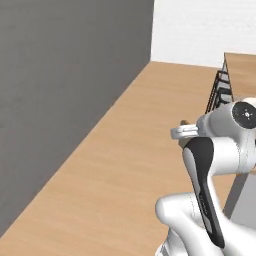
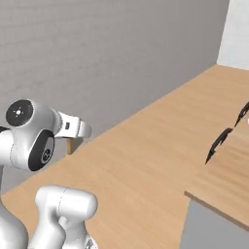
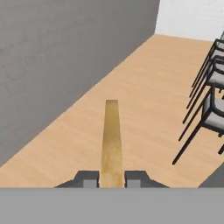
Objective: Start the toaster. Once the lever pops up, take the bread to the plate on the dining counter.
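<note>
The gripper (image 3: 112, 177) is pinching the bread (image 3: 111, 140): in the hand view its 2 dark fingertips (image 3: 87, 178) sit hard against either flat face of the slice, which juts straight out from them, seen edge-on as a narrow tan strip. So the bread is in the robot's grasp, carried in the air above the wooden floor (image 1: 125, 165). Relative to the bread, the grey wall (image 3: 57, 57) runs along the left and the row of dark chairs (image 3: 205, 100) stands well off to the right. In the left base view a small tan sliver (image 1: 184, 122) shows beside the white wrist, probably the same slice.

The slice looks light and, being toasted, likely stiff but brittle; it holds itself straight without sagging. A firm squeeze could crack or crumble it, while too loose a hold could let the dry faces slip. The present hold, on the 2 broad faces near 1 edge, seems the sensible one, though a long overhang may wobble during travel.

No brand, label or writing can be read anywhere.
</note>
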Motion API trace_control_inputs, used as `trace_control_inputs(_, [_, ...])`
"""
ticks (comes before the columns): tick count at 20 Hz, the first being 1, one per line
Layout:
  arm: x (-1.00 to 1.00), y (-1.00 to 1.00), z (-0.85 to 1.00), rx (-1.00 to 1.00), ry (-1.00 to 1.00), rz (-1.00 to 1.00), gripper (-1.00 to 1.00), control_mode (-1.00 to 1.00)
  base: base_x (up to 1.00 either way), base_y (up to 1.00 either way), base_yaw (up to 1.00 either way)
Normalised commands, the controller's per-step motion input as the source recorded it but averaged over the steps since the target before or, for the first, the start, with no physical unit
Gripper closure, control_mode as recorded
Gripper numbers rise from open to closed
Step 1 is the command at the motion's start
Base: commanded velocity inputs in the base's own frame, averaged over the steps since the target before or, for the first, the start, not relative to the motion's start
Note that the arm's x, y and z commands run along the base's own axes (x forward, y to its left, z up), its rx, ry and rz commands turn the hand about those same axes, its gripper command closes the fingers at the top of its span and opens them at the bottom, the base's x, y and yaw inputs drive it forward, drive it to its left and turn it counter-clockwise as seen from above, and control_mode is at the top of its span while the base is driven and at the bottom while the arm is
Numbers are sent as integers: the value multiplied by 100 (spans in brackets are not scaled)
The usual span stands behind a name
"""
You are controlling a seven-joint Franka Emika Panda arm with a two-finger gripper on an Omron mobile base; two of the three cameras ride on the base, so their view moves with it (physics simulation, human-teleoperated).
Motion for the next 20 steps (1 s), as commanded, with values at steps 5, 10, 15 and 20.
trace_control_inputs(5, [0, 0, 0, 0, 0, 0, 100, 100, 46, 30, -44])
trace_control_inputs(10, [0, 0, 0, 0, 0, 0, 100, 100, 44, 69, -39])
trace_control_inputs(15, [0, 0, 0, 0, 0, 0, 100, 100, 60, 70, -38])
trace_control_inputs(20, [0, 0, 0, 0, 0, 0, 100, 100, 57, 55, -40])
